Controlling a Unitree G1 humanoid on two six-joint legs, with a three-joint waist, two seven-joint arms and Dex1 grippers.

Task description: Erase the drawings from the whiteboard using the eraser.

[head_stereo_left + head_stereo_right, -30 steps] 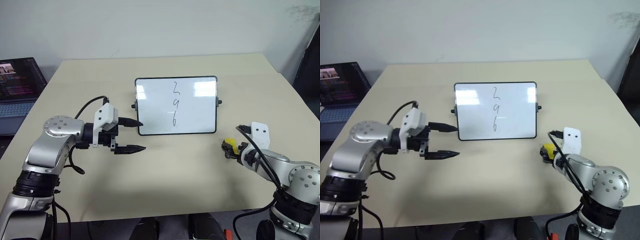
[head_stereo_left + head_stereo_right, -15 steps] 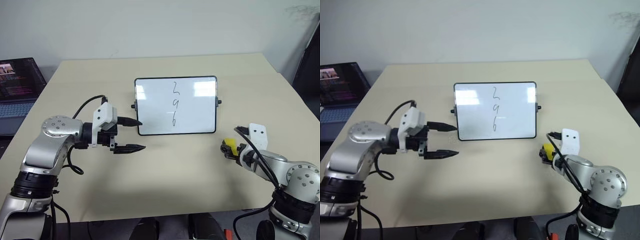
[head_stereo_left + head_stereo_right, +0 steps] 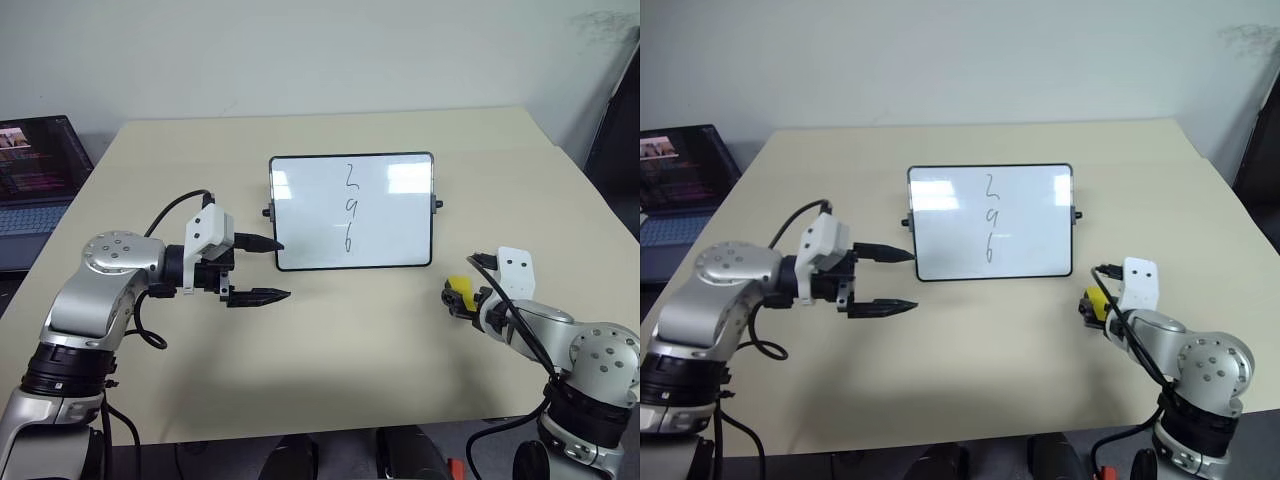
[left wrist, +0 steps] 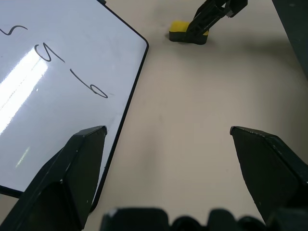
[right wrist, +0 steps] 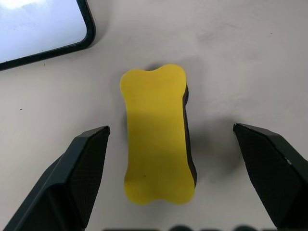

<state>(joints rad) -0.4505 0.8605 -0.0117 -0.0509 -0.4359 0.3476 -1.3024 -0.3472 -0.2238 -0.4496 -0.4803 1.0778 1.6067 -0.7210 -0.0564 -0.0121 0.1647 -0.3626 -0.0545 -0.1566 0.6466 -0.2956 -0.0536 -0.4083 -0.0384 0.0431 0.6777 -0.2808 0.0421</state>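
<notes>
Laptop (image 3: 35,175) sits off-table left; right hand (image 5: 168,139) gapes around eraser (image 5: 156,161), left hand (image 3: 262,270) open, empty.

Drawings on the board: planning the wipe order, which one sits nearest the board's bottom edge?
The 6-like squiggle, lowest of the three drawings on the whiteboard.

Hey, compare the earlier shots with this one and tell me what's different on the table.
Nothing has visibly changed. The right gripper is still open on either side of the small yellow eraser with the dark felt underside, not gripping it. The left gripper stays open near the left edge of the black-framed glossy whiteboard, and the three black hand-drawn squiggles are all still there.
</notes>
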